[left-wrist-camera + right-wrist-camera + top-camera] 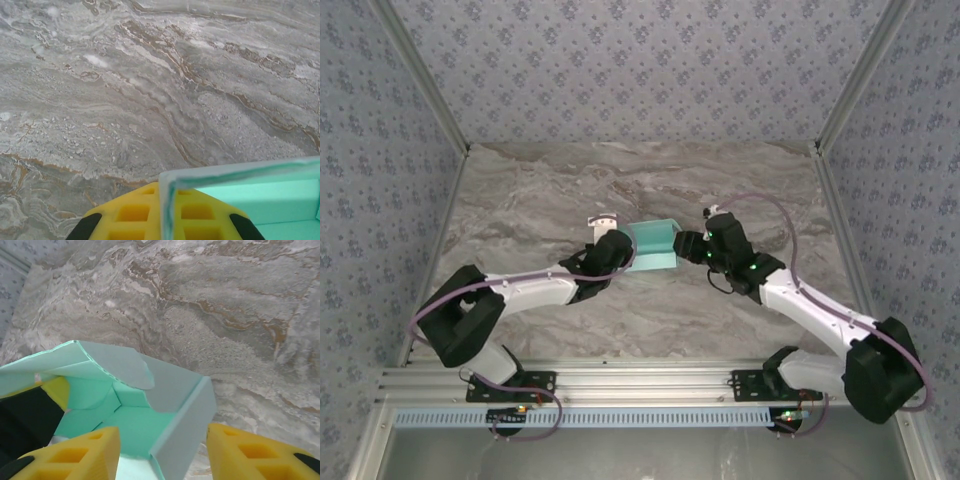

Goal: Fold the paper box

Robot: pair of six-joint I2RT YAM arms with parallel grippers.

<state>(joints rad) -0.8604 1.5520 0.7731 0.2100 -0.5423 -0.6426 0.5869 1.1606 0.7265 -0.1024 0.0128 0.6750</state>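
While the paper box point(655, 245) sits partly raised near the middle of the tabletop point(520, 200), well away from every edge, it looks about halfway formed: its floor lies flat, 2 side walls stand up, and a curved flap leans inward over the mint interior in the right wrist view point(135, 430). On its left side the left gripper point(623, 252) is clamped tight on the upright left wall; the left wrist camera shows the thin card edge point(167, 210) running straight across its yellow pad, so that wall is pinched and acts as the anchor. On the opposite side the right gripper point(688, 247) has its jaws parted, roughly halfway, straddling the right wall with a gap showing on the outer side, so it has hold of nothing at this moment point(162, 452). The step in hand seems to be setting up the right-hand wall and tucking the loose flap while the left side is held steady. The next move probably calls for the right gripper either to nip that wall or to push the curved flap down into the interior, gently, since thin card buckles easily and a hard shove could drag the box out of the left pinch.
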